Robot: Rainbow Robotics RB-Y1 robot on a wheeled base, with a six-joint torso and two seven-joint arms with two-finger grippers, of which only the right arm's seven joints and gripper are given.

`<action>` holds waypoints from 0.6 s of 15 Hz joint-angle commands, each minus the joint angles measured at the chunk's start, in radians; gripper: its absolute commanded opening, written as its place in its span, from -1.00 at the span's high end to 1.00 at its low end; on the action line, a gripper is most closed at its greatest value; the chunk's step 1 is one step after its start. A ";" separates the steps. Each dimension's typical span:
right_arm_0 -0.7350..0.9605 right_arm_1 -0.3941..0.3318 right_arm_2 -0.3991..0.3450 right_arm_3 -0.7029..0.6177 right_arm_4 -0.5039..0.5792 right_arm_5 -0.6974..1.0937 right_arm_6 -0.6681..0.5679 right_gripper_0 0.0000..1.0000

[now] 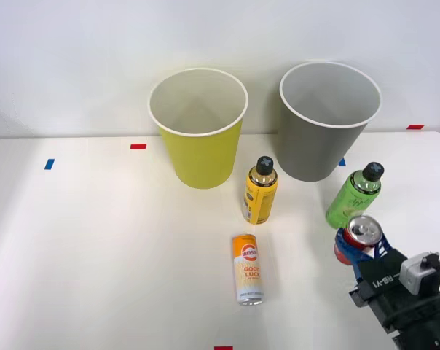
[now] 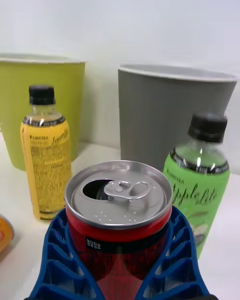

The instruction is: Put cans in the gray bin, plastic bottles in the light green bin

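Ribbed blue fingers [image 2: 60,260] clench the red can [image 2: 119,215] in the right gripper [image 1: 360,246]; the wrist view shows its opened tab hole. Front view adds the orange can [image 1: 247,268] on its side on the table [image 1: 96,240]. Yellow-green bin [image 1: 199,131] and gray bin [image 1: 328,122] look hollow inside. Yellow bottle [image 1: 260,191] and green bottle [image 1: 353,195] stand just before them.

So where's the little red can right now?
The red can is held between the right gripper's blue fingers, at the front view's lower right, just in front of the green bottle and short of the gray bin.
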 commanded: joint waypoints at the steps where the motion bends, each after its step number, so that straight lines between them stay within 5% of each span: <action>1: -0.003 -0.022 0.037 -0.193 -0.109 0.192 -0.013 1.00; 4: -0.093 0.004 0.035 -0.225 -0.212 0.217 -0.018 1.00; 9: -0.306 0.081 0.020 -0.225 -0.238 0.388 -0.029 1.00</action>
